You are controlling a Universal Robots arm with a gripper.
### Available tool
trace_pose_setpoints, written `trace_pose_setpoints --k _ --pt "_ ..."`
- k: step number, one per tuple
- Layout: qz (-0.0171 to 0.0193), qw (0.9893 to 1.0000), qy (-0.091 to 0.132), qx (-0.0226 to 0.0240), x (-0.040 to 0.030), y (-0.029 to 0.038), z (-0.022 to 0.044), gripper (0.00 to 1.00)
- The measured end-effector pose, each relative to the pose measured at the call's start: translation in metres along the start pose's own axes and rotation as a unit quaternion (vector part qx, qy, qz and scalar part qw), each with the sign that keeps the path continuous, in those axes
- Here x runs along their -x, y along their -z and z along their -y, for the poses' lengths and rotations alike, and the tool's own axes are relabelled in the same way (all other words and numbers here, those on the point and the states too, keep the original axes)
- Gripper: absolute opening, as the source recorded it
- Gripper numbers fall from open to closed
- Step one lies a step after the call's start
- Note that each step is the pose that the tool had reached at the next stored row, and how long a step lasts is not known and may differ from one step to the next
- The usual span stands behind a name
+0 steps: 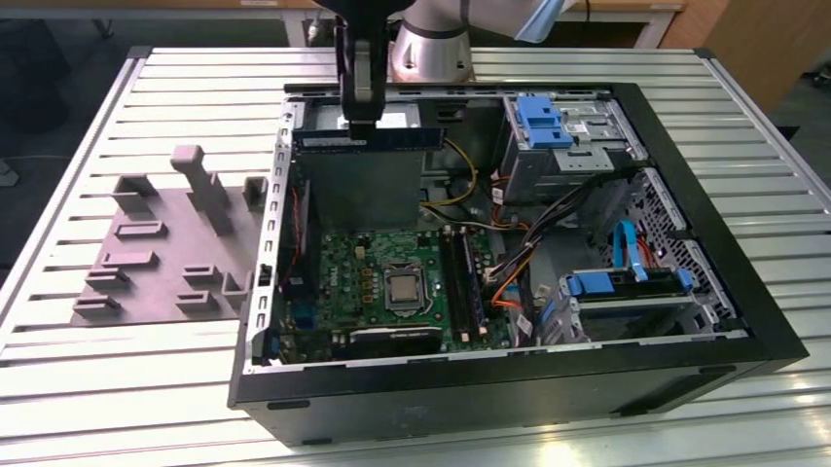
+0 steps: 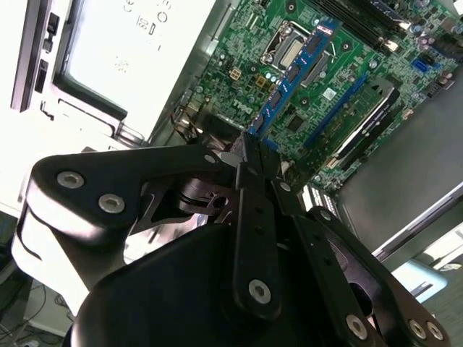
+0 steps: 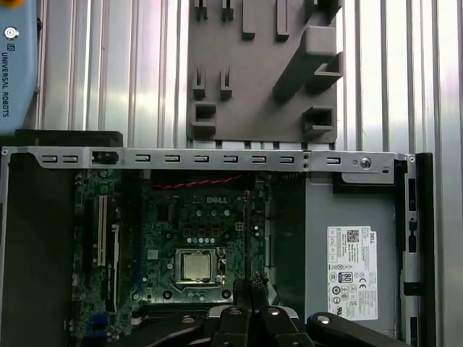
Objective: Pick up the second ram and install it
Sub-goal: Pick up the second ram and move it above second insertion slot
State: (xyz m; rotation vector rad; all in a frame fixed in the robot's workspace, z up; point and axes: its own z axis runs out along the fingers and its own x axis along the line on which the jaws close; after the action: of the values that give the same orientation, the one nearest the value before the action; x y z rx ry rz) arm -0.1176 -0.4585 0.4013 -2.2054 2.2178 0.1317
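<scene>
Looking across the scene, I see a long, thin, flat memory stick (image 1: 370, 138) with a blue board and dark chips. It hangs level beside the dull silver power-supply box (image 1: 357, 190). The computer case (image 1: 727, 292) is a black sheet-metal shell lying open on its side. On its floor is a green circuit board (image 1: 350, 282) with a square metal processor socket (image 1: 405, 289) and long black slots (image 1: 461, 282). Coloured wires (image 1: 507, 282) run across the inside, and blue plastic drive brackets (image 1: 543, 122) sit toward the exterior view's right.

On the exterior view's left of the case lies a grey moulded plastic holder (image 1: 156, 263) with upright posts and small square pockets.

Everything rests on a worktop (image 1: 78, 389) of pale, ribbed aluminium slats that catch the light. Beyond its far corner I can make out a brown wooden panel (image 1: 766, 39). The arm (image 1: 435, 49) comes down from the far side of the case.

The jaws are black metal links with round bolts, and they are closed tight on the stick about mid-length, gripping its upper edge. In the second wrist view the stick (image 2: 289, 79) reaches out from their tips over the circuit board. In the first wrist view it shows edge-on as a thin dark line between the socket and the power-supply box. It is in the air, clear of the slots.
</scene>
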Motion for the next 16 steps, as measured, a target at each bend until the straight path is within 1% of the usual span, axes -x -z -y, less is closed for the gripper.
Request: trace_pose_setpoints --k 4,16 --pt "0.0000 1.0000 0.000 0.0000 -0.0001 -0.0014 0.0037 0.12" --pt "0.0000 1.0000 0.000 0.0001 -0.0004 -0.0067 0.0118 0.12"
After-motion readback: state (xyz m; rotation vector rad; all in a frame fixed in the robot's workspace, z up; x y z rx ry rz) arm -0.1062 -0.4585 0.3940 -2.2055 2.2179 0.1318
